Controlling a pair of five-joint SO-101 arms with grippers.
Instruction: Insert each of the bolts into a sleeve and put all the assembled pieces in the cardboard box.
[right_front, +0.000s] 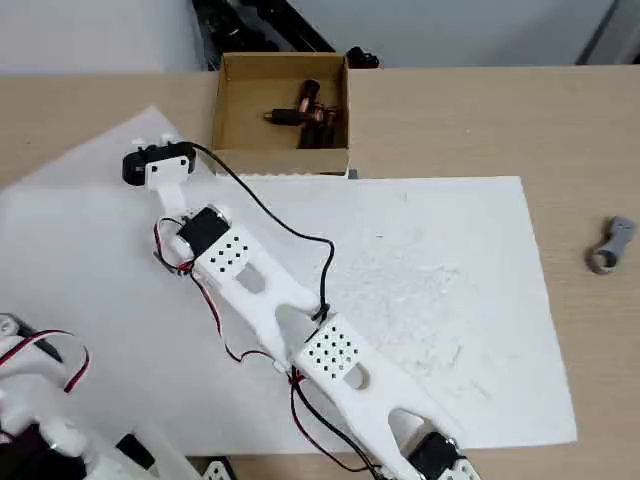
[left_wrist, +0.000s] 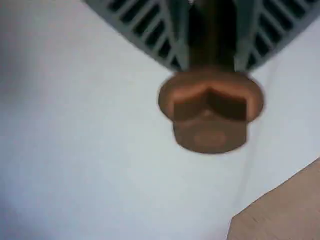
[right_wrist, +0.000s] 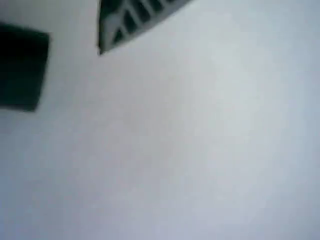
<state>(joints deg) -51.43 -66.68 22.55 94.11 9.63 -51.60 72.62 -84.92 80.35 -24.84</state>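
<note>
Right now your left gripper (left_wrist: 212, 60) is clamped on a copper bolt (left_wrist: 210, 112), whose head hangs over the white paper (left_wrist: 75, 150). Assembled pieces (right_front: 305, 112) lie in the cardboard box (right_front: 240, 120). Whether your right gripper (right_wrist: 130, 22) is open, I cannot tell.

Robotics lab or maker bench, by look of it. White plastic robot arm (right_front: 270, 290) stretched across light wood table (right_front: 590, 130), second arm (right_front: 60, 430) at near corner. Loose red and black wires (right_front: 328, 275), motors left bare. Big white paper sheet (right_front: 440, 300) laid down as work mat. Small cardboard box (right_front: 232, 110) with copper-coloured metal parts inside. Stray grey plastic part (right_front: 610, 245) off to side. Dark gear (right_front: 250, 25) piled behind table.
</note>
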